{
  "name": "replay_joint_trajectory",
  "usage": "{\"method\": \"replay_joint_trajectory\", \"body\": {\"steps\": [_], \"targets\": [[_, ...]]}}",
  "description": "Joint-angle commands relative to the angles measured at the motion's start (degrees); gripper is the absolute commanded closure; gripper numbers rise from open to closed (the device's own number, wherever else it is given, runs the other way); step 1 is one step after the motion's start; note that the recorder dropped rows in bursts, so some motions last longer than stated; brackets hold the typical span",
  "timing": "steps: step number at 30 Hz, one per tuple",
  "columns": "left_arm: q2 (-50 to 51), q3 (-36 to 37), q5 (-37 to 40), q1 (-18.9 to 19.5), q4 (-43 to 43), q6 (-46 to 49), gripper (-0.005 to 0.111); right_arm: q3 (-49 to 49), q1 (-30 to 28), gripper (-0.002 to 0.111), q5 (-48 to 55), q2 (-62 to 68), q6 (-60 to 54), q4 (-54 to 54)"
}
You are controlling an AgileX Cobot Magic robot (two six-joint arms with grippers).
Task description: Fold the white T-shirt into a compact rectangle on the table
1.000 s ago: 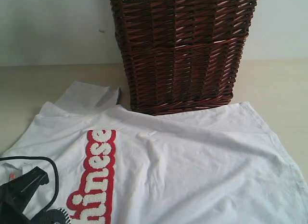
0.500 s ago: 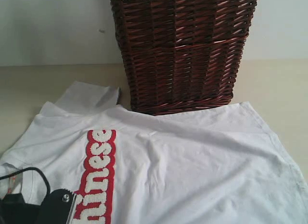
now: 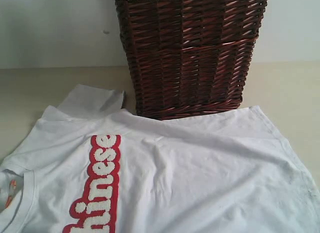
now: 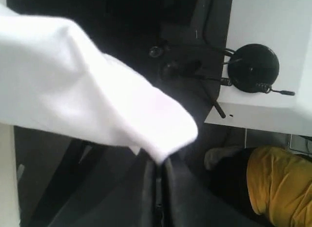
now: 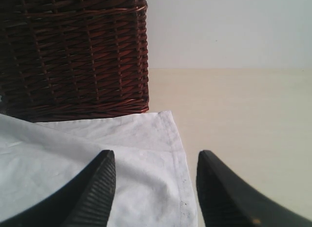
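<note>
with the left tool (image 4: 158, 164) clamped on the shirt (image 3: 200, 173), set the open, empty right tool (image 5: 156, 188) on its 2 o'clock hem corner.

so the white short-sleeved cotton T-shirt (image 3: 200, 178) is lying spread out chest-up and a bit wrinkly on the broad pale beige table (image 3: 285, 88), fluffy white letters outlined in red (image 3: 102, 178) running across its front, small orange neck tag (image 3: 10, 193) peeking out
</note>
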Motion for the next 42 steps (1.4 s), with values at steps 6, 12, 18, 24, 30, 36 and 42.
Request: {"method": "replay_joint_trajectory", "body": {"steps": [6, 12, 18, 24, 30, 36, 42], "targets": [[0.5, 0.1, 0.2, 0.2, -2.3, 0.6, 0.045, 0.2, -0.2, 0.058, -0.5, 0.1, -0.5, 0.1], [0.5, -7.0, 0.2, 4.3, 3.9, 0.8, 0.056, 0.2, -0.2, 0.058, -0.5, 0.1, -0.5, 0.1], [2.0, -9.3, -16.9, 17.1, 11.1, 1.4, 0.092, 0.2, -0.2, 0.058, -0.5, 0.1, -0.5, 0.1], [9.0, -8.4, -21.7, 29.8, 11.1, 10.0, 0.107, 0.2, -0.2, 0.058, -0.5, 0.1, -0.5, 0.1], [17.0, -8.4, -21.2, 37.6, 11.1, 15.1, 0.107, 0.2, -0.2, 0.058, -0.5, 0.1, -0.5, 0.1], [24.8, -8.4, -14.2, 39.3, 11.1, 19.7, 0.107, 0.2, -0.2, 0.058, -0.5, 0.1, -0.5, 0.1], [29.3, -8.4, -13.2, 39.5, 14.6, 13.7, 0.107, 0.2, -0.2, 0.058, -0.5, 0.1, -0.5, 0.1]]}}
